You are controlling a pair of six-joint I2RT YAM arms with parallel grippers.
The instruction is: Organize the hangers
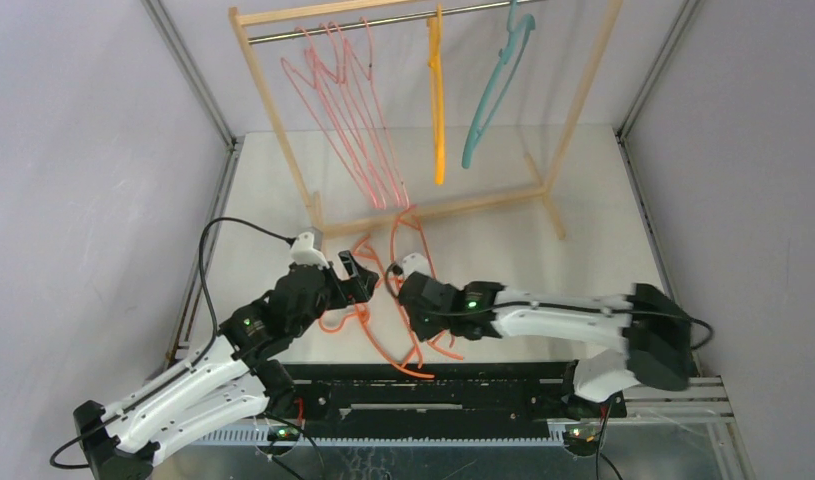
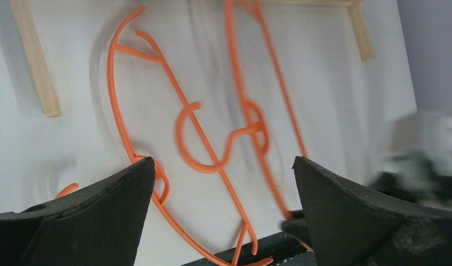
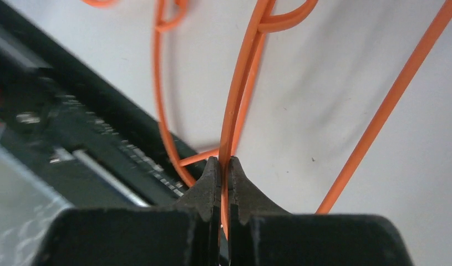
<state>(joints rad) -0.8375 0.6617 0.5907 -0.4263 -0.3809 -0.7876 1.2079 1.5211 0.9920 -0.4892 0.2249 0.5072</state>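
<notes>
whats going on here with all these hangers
Two robot arms are sorting hangers. The right gripper is shut on the thin bar of one orange hanger in a tangle on the table. The left gripper hangs open over the other orange hangers beside it. Several pink hangers, a yellow-orange hanger and a teal hanger already hang from the wooden rack.

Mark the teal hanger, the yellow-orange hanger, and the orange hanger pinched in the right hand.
teal hanger (image 1: 475, 135): top external view, on its lower arm.
yellow-orange hanger (image 1: 439, 110): top external view, midway down its length.
orange hanger (image 3: 232, 119): right wrist view, on the strand just above the grip.
</notes>
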